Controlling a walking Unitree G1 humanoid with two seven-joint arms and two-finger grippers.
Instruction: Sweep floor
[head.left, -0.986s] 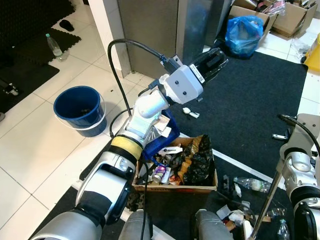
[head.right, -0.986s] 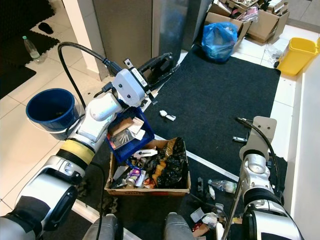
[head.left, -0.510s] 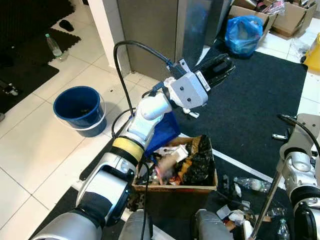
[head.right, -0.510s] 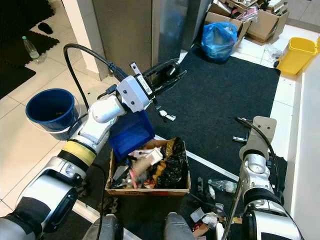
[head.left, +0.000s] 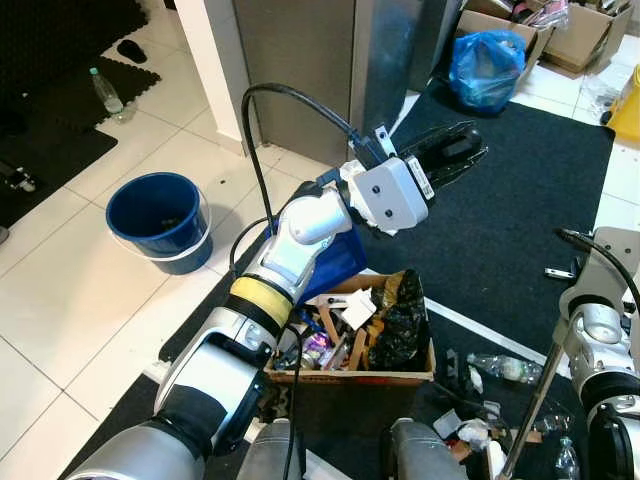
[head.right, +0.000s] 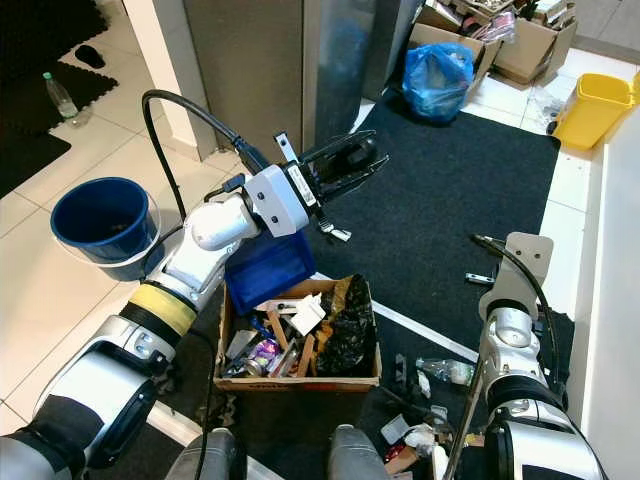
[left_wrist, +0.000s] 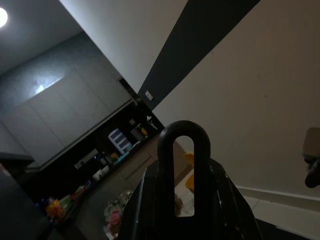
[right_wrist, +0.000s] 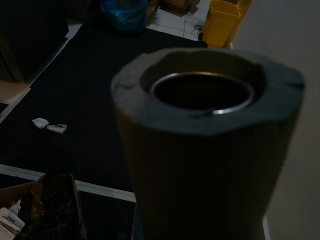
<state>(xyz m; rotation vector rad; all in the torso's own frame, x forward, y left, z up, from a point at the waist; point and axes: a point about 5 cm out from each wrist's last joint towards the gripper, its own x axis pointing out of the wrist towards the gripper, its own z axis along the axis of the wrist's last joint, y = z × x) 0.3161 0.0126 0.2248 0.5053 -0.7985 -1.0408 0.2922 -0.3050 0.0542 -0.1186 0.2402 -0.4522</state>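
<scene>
Since a second ago, the blue dustpan is tipping further over the cardboard box; its load of scraps is now lying inside the box. The left gripper is reaching up and far-right above the black carpet, fingers pinching the dustpan's looped handle, with the pan hanging below the wrist, just left of the box's far corner. The right gripper is sitting low at the near right, gripping the upright broom pole; the pole's hollow top is facing the right wrist camera. A blue bucket is standing well left on white tiles.
</scene>
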